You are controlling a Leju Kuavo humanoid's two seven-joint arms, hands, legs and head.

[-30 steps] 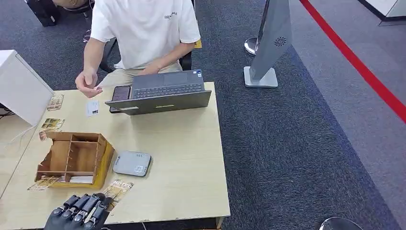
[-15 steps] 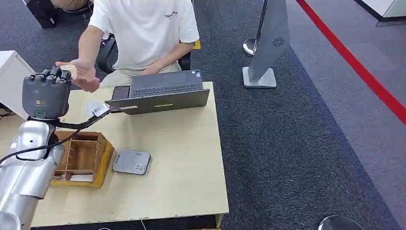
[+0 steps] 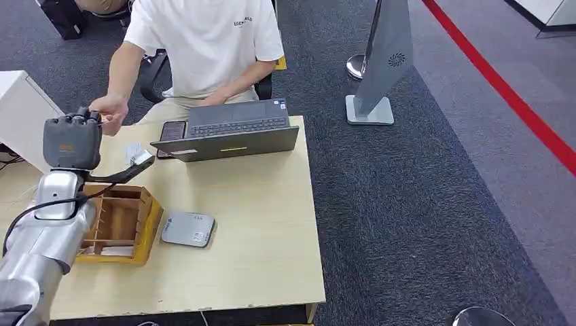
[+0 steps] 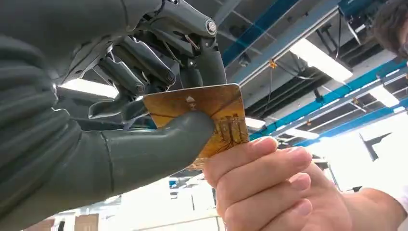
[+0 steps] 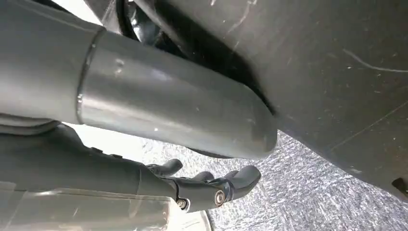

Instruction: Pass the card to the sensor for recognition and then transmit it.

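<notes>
My left hand point(image 3: 71, 139) is raised over the table's far left, its back toward the head camera. In the left wrist view it point(image 4: 120, 120) pinches a gold card point(image 4: 211, 115) between thumb and fingers. A person's hand point(image 4: 260, 185) grips the card's free edge from the other side; the head view shows that hand point(image 3: 109, 109) meeting mine. The grey card sensor point(image 3: 187, 229) lies flat on the table, beside the wooden box and well below my hand. My right hand point(image 5: 211, 185) hangs over the carpet, its fingers loosely apart and holding nothing.
A wooden compartment box point(image 3: 115, 221) stands at the table's left. An open laptop point(image 3: 231, 132), a phone point(image 3: 171, 130) and a white card point(image 3: 132, 151) lie at the far edge in front of the seated person point(image 3: 204, 41). A white box point(image 3: 24, 112) stands far left.
My left hand has gone from the table's front edge up to the far left with the card. The person's hand has reached in and taken hold of the card's free edge.
</notes>
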